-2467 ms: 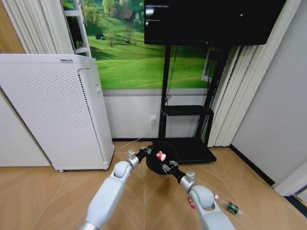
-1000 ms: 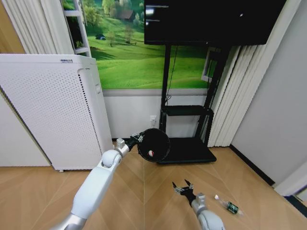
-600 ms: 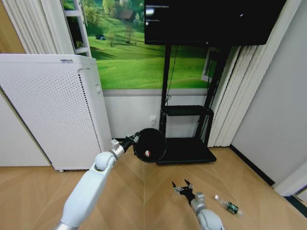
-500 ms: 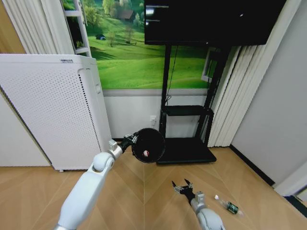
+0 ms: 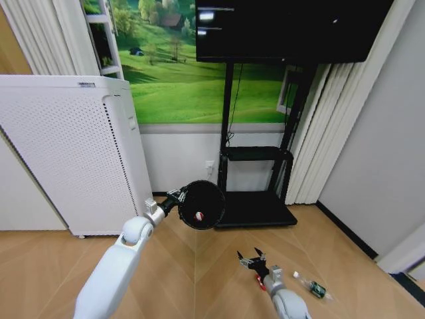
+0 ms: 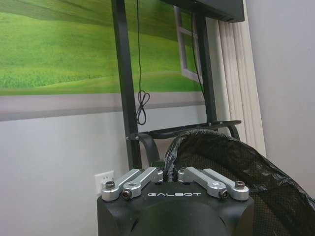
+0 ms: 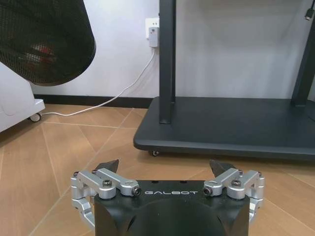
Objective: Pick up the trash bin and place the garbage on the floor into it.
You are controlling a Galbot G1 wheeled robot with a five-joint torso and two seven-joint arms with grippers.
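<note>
The trash bin (image 5: 200, 205) hangs in the air off the end of the left arm, in front of the black TV stand (image 5: 255, 206) and beside the tall white appliance (image 5: 70, 156). It is tipped so its open mouth faces back toward the robot, and a red-and-white wrapper (image 5: 198, 216) lies inside against the mesh. The left gripper (image 5: 174, 197) has its jaws pinched on the bin's rim, which the left wrist view shows running up between the jaw links (image 6: 173, 162).

The right gripper (image 5: 252, 260) sits low over the wooden floor (image 5: 199, 279), jaws spread wide with nothing between them. Just behind it, on the floor close to the wrist, a bit of red shows (image 5: 259, 280), which looks like another wrapper. A small clear bottle with a green label (image 5: 312, 288) lies further out to the robot's right, its long axis slanting away toward the wall.

Both leftover pieces lie on the right arm's side, well apart from the bin, so that arm is the nearer one, and the red piece is the closer of the two.
</note>
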